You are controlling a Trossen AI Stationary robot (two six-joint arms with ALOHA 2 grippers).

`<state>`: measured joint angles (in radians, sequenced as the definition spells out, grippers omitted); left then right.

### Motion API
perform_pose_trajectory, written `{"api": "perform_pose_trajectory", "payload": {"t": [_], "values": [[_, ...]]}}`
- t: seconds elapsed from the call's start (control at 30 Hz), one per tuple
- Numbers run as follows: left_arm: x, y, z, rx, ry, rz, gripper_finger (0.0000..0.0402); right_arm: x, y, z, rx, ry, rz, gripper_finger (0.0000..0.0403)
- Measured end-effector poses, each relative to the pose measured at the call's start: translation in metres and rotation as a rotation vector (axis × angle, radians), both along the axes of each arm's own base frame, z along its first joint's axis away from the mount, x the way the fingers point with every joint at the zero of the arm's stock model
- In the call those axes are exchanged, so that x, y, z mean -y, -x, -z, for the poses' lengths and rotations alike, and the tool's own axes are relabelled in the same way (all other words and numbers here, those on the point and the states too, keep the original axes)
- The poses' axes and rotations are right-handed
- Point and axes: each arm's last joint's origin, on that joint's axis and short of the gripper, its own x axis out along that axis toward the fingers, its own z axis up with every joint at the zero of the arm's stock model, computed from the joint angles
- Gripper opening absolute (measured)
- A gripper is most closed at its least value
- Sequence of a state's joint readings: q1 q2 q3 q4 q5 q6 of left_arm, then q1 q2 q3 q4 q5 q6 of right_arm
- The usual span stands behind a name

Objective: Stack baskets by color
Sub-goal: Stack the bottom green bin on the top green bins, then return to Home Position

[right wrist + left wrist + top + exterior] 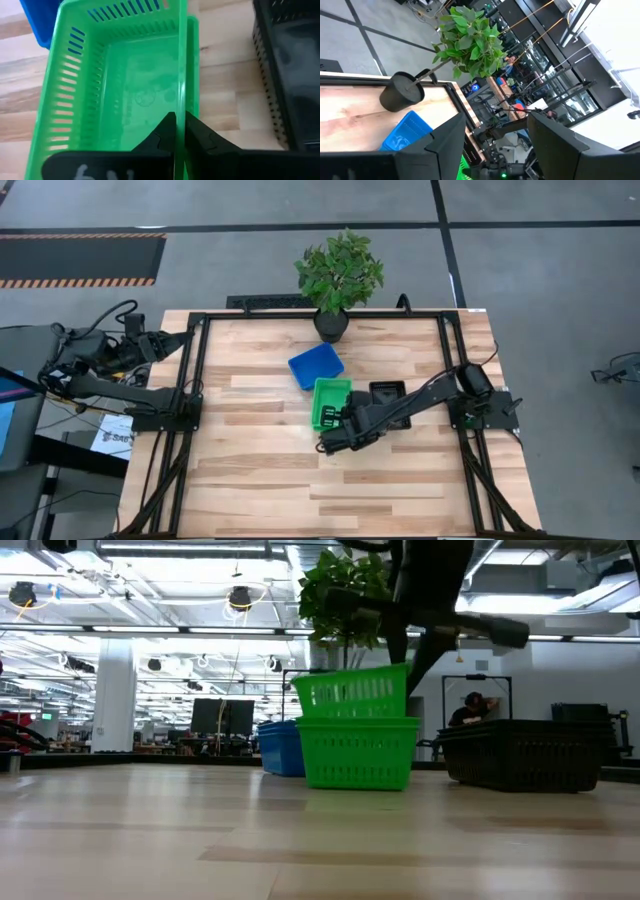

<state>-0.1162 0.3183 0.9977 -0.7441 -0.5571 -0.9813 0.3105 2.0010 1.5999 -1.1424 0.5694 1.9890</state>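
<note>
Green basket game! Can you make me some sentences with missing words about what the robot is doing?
1. The right gripper pinches the rim of a ____ basket.
2. The top green basket sits ____ in the stack, not level.
3. The potted plant stands at the table's ____ edge.

Missing words: green; tilted; far

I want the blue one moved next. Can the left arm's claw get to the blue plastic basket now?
Probably yes. The left claw waits at the table's far-left edge, and only bare wood lies between it and the blue plastic basket. The green plastic basket sits on the basket's other side.
</note>
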Motion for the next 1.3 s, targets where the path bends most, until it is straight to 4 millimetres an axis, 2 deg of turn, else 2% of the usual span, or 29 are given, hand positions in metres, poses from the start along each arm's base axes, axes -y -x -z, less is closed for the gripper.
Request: {"api": "perform_pose_trajectory", "payload": {"t": [0.17,0.3,0.43,0.57,0.73,0.87,0.97,1.07,1.13,1.2,1.3], "values": [[0.0,0.0,0.0,0.0,0.0,0.0,0.0203,0.0,0.001,0.01,-0.001,-0.04,0.0,0.0043],[-0.001,0.0,0.0,0.003,0.006,-0.02,0.0203,0.001,0.003,0.014,-0.018,-0.035,0.001,0.0065],[-0.001,0.001,0.002,-0.02,-0.009,-0.04,0.0203,0.001,0.001,0.014,-0.044,-0.03,-0.073,0.0107],[-0.002,0.001,0.004,-0.046,-0.015,-0.08,0.0203,0.0,0.0,0.008,-0.044,-0.029,-0.138,0.0167],[-0.001,0.001,0.008,-0.089,-0.015,-0.032,0.0203,0.002,0.016,-0.041,0.032,0.056,-0.206,0.023],[0.0,0.001,0.012,-0.127,-0.009,-0.012,0.0203,0.011,0.04,-0.088,0.057,0.159,-0.347,0.0248],[0.0,-0.001,0.014,-0.185,-0.071,-0.014,0.0203,0.018,0.063,-0.133,0.125,0.236,-0.513,0.0249],[-0.001,-0.002,0.014,-0.191,-0.085,-0.043,0.0203,0.025,0.092,-0.168,0.137,0.303,-0.714,0.0249],[-0.001,-0.002,0.014,-0.19,-0.079,-0.053,0.0203,0.031,0.113,-0.187,0.12,0.363,-0.833,0.0249],[-0.001,-0.002,0.014,-0.178,-0.054,-0.04,0.0203,0.038,0.133,-0.204,0.196,0.374,-0.838,0.0249],[-0.001,-0.002,0.014,-0.162,-0.026,-0.062,0.0203,0.043,0.158,-0.222,0.158,0.509,-1.002,0.0249]]}}
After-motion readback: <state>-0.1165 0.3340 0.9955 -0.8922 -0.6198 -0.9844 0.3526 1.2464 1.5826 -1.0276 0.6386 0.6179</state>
